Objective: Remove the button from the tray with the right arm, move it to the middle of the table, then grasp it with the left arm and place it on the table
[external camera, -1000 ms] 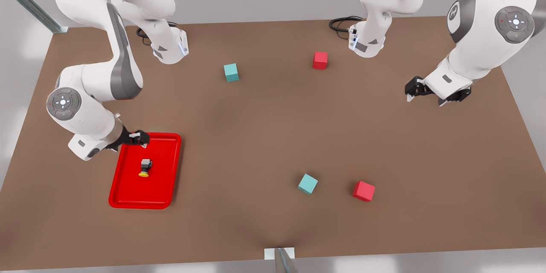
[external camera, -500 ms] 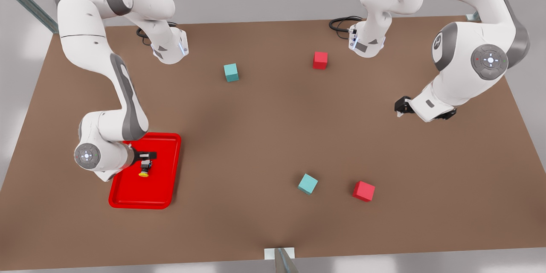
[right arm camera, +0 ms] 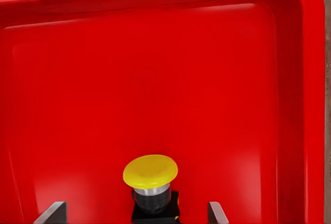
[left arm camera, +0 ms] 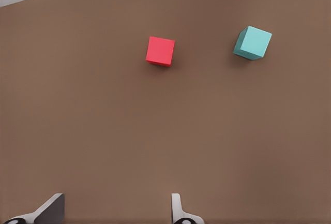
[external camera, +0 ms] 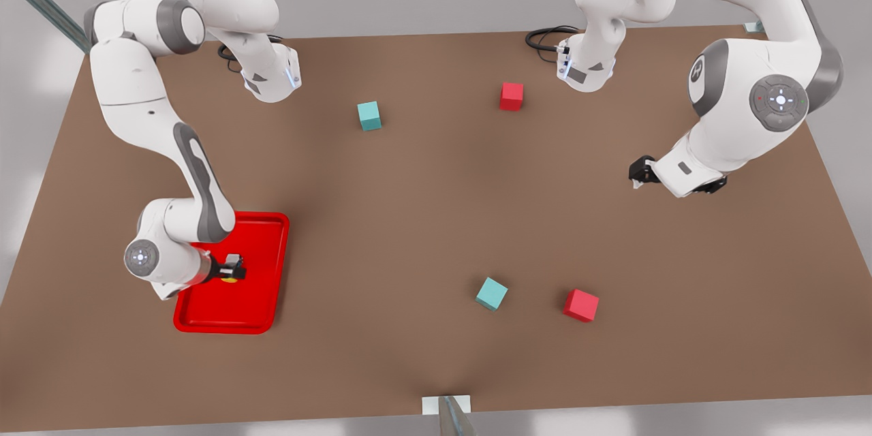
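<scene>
No text, label, brand or number can be read on anything in these views. The only sign-like marks are a faint pale emblem, too small to read, on the grey joint cover of the arm (external camera: 739,102) at the upper right of the front view, and small round dotted markings on the joint discs of both arms.
</scene>
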